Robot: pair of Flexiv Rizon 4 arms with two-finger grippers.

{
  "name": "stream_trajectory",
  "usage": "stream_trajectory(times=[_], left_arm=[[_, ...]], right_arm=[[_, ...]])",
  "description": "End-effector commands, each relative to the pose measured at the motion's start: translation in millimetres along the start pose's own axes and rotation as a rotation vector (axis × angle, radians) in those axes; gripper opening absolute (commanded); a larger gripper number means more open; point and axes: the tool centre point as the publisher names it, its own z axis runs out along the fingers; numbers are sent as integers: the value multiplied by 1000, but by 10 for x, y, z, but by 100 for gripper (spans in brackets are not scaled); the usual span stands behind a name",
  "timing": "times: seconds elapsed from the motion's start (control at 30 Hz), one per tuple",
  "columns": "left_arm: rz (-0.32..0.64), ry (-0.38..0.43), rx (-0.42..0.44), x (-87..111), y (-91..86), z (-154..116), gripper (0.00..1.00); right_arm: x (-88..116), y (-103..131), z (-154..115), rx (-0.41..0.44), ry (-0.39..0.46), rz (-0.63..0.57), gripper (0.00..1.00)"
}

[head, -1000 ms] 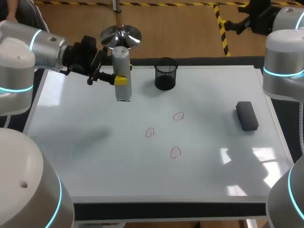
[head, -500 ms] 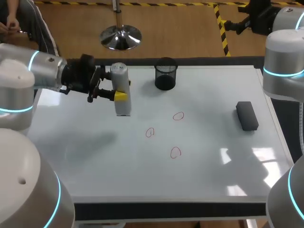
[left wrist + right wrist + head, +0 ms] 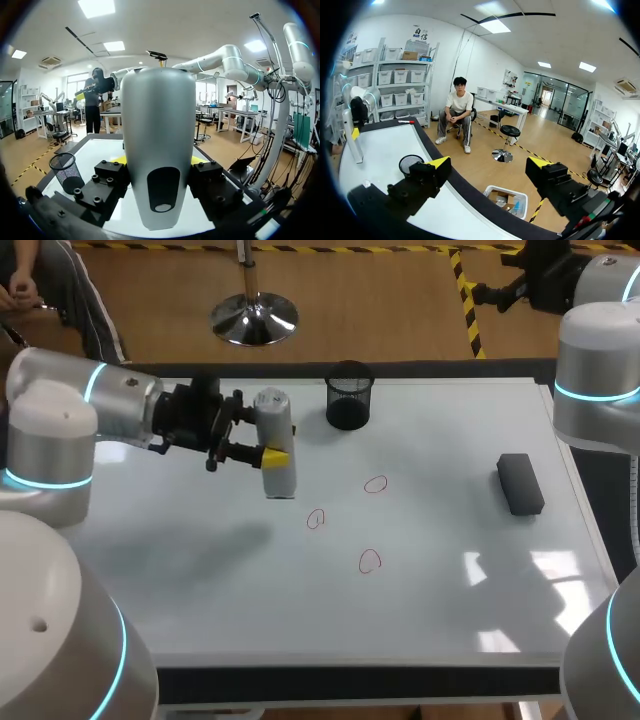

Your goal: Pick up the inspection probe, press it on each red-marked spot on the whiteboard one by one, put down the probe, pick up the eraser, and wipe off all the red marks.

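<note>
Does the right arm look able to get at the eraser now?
Likely yes: the eraser lies alone on the right side of the whiteboard, the right gripper is open and empty, and the left gripper holds the probe well away.

Left arm (image 3: 70,420) comes in from 9 o'clock and lies nearly flat over the table, with its black wrist pointing toward 3 o'clock. Left gripper (image 3: 272,455) sits around 10 o'clock of the board's middle, fingers level and clamped on the upright probe (image 3: 281,480), one yellow tip on each side. The left wrist view shows the same: probe body squeezed between both fingers (image 3: 114,175). Right arm (image 3: 597,370) is parked out at 3 o'clock, elbow up, with its black wrist end at roughly 1 o'clock, off past the far table edge. Right gripper (image 3: 490,165) holds nothing, its fingers spread wide.
</note>
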Motion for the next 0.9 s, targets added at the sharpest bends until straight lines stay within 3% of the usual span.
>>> stream_trajectory(times=[0.03,0.9], left_arm=[[0,4,10,-48,54,126,0],[-19,13,32,-4,234,470,0]], right_arm=[[0,0,0,0,0,0,100],[0,0,0,0,0,0,100]])
